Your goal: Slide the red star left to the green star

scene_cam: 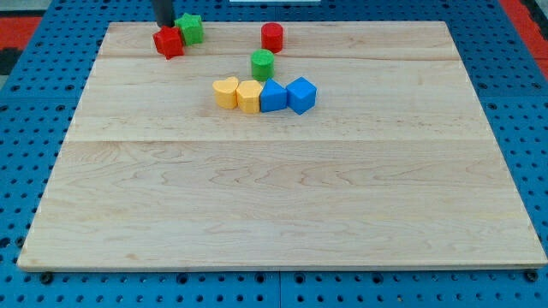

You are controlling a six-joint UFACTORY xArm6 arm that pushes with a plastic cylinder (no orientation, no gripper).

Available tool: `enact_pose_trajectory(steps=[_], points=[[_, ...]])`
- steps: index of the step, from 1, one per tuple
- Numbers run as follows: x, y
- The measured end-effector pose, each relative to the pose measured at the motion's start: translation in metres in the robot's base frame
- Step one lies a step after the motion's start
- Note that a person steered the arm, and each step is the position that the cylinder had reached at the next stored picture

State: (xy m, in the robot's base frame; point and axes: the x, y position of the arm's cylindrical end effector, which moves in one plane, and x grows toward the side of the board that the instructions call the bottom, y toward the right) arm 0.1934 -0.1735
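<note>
The red star (169, 42) lies near the top left of the wooden board (282, 197). The green star (192, 28) sits just to its upper right, touching or nearly touching it. My tip (164, 24) stands at the red star's upper edge, just left of the green star. The rod runs up out of the view's top.
A red cylinder (272, 37) stands at the top centre with a green cylinder (263, 63) below it. Below that lies a row: yellow heart (225, 91), yellow block (249, 97), blue block (273, 96), blue cube (301, 94). A blue pegboard (26, 128) surrounds the board.
</note>
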Motion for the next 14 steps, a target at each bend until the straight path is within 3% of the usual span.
enact_pose_trajectory(steps=[1, 2, 6, 7, 8, 9, 10, 11, 13, 14], points=[[0.009, 0.052], [0.009, 0.04], [0.106, -0.005], [0.08, -0.049], [0.065, -0.058], [0.14, -0.032], [0.258, -0.028], [0.307, 0.052], [0.286, 0.185], [0.286, 0.193]])
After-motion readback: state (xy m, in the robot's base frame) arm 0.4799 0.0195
